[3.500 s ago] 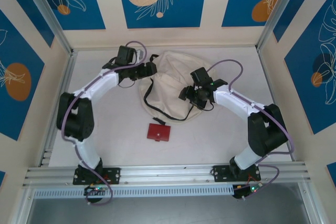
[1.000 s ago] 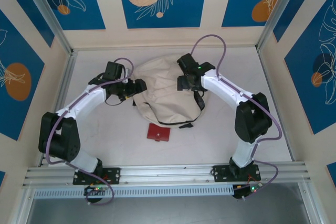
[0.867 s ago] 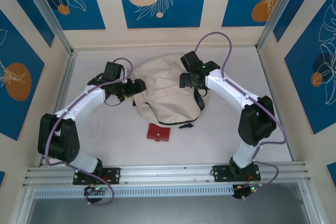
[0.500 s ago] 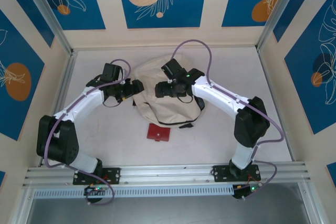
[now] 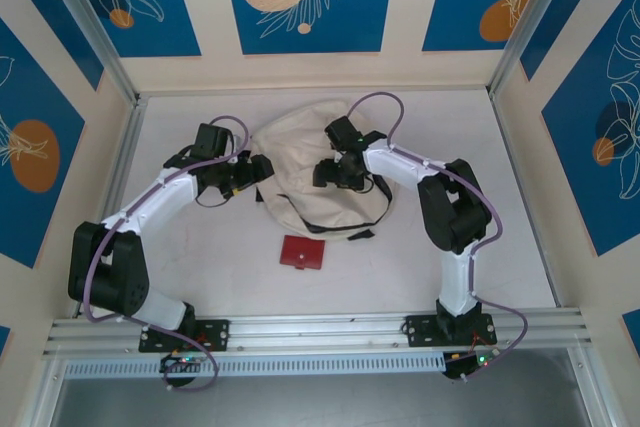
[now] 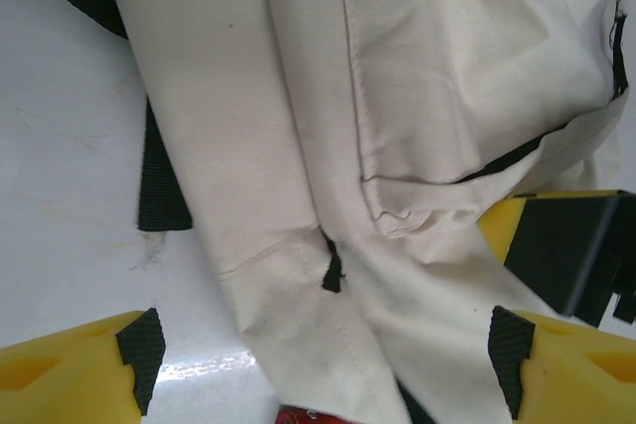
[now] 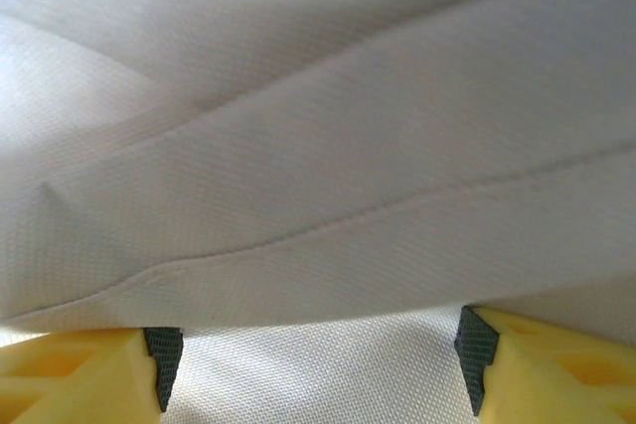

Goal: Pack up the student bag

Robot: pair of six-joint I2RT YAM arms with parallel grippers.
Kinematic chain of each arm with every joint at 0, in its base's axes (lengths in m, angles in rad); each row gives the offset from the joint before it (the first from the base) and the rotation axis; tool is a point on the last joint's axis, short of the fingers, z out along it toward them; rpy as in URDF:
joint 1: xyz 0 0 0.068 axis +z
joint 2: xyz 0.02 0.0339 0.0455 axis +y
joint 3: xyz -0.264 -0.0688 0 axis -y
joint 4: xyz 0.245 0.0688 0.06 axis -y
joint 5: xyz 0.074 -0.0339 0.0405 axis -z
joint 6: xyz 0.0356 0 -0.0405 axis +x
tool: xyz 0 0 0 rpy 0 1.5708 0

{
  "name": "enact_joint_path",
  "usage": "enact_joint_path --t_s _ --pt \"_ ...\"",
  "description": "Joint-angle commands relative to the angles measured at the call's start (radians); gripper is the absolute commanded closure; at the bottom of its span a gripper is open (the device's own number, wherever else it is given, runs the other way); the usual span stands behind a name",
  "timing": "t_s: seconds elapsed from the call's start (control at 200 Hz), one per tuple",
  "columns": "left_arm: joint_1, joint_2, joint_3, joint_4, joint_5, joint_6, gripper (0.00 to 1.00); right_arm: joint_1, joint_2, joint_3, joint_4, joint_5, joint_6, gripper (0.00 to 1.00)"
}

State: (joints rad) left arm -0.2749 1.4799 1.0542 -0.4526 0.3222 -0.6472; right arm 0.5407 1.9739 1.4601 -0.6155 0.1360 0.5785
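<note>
The student bag (image 5: 295,152) lies slumped and flat on the table (image 5: 220,272), in the upper middle of the overhead frame, its black straps trailing along its lower edge. Its mouth is not visible from above, and I see nothing going into it. A small red case (image 5: 302,253) lies by itself on the table below the bag, well apart from both arms, so I judge the packing as barely begun (the bag probably has to be opened up first). The left gripper (image 5: 262,169) sits at the bag's left edge and the right gripper (image 5: 325,173) over its middle. The wrist cameras give what the overhead view cannot. On the left, the yellow fingers stand wide at the frame's bottom corners, with cream folds and a black strap (image 6: 164,186) between and beyond them, and nothing pinched. On the right, the fingers are likewise spread, with fabric pressed close above them and no grip on it that I can make out.
</note>
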Motion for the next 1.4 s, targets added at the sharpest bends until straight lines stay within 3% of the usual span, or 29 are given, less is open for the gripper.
enact_joint_path --t_s 0.0,0.22,0.46,0.71,0.815,1.395 --pt "0.013 -0.026 -0.015 0.017 0.027 -0.008 0.14 -0.078 0.045 0.009 0.008 0.108 -0.041 0.25" --pt "0.014 -0.029 -0.020 0.016 0.005 -0.016 0.14 -0.087 0.020 0.109 -0.077 0.226 -0.141 0.27" --pt "0.015 -0.056 -0.048 0.014 -0.087 -0.041 0.05 0.124 -0.121 0.099 -0.119 0.315 -0.248 0.27" --pt "0.055 -0.107 -0.099 0.018 -0.171 -0.085 0.00 0.295 -0.058 0.138 -0.136 0.338 -0.309 0.36" --pt "0.082 -0.127 -0.120 0.021 -0.171 -0.095 0.00 0.304 0.011 0.191 -0.168 0.353 -0.294 0.45" --pt "0.122 -0.142 -0.149 0.028 -0.133 -0.104 0.00 0.285 0.203 0.332 -0.213 0.470 -0.299 0.64"
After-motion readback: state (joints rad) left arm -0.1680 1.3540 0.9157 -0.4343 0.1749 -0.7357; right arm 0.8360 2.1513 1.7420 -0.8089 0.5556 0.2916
